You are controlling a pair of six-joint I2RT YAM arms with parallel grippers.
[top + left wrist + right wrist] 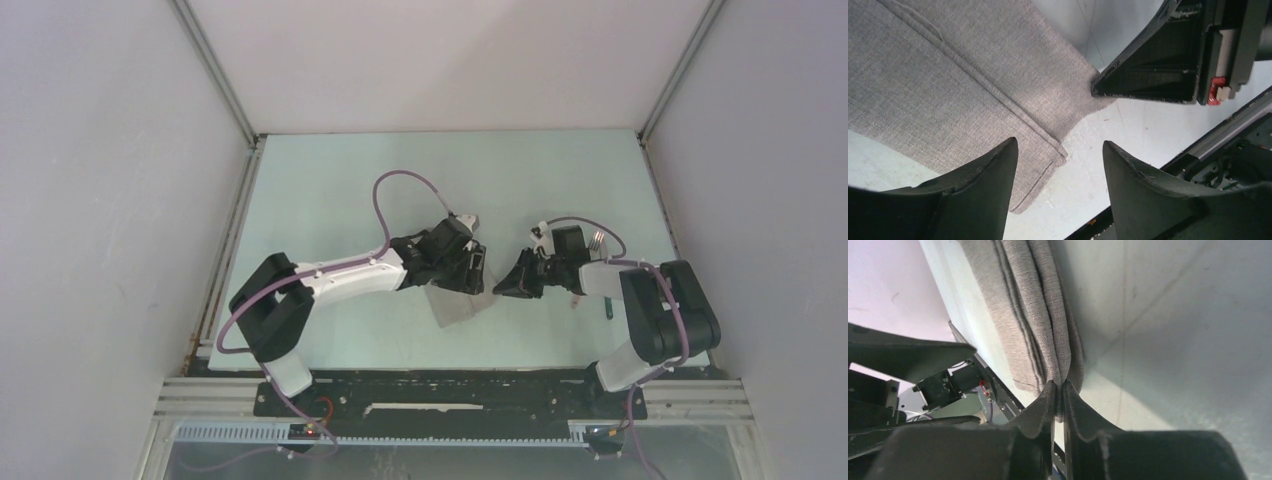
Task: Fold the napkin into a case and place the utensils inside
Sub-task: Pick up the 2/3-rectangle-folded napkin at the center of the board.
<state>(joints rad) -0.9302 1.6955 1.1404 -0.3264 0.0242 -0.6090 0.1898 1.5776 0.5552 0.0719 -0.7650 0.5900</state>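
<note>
Napkin, grey, partly folded, lies on table at front centre, between both arms. Right gripper pinched closed on its folded edge. Left gripper wide open over its hemmed corner, holding nothing. Utensils beside right arm.

Your left arm and right arm: white shells, black joints, a purple cable along each, matte black wedge-shaped fingers.
</note>
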